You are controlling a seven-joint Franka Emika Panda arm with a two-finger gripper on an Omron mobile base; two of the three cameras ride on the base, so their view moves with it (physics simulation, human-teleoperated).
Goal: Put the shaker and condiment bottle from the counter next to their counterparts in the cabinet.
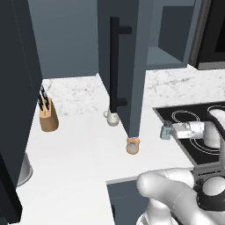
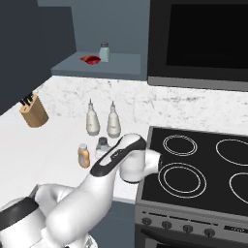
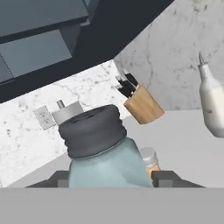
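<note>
Your pincer point(image 3: 112, 178) is pinching the small pale blue-grey shaker with the dark grey cap point(image 3: 98, 146), its two fingers at either side of the jar. From the left base view, the shaker point(image 1: 166, 131) hangs above the white marble-look desk point(image 1: 79, 145), just right of the squat orange-tan condiment bottle point(image 1: 132, 145), which stands below the dark slate-blue cabinet door point(image 1: 125, 61).

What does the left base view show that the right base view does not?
Left base view adds the dark slate-blue cabinet door with long black bar handle. Right base view adds a small pale jar and a red item on the cabinet shelf. Both share the wooden knife block, the squat orange-tan bottle, the white marble counter and the pale blue-grey shaker between the jaws.
</note>
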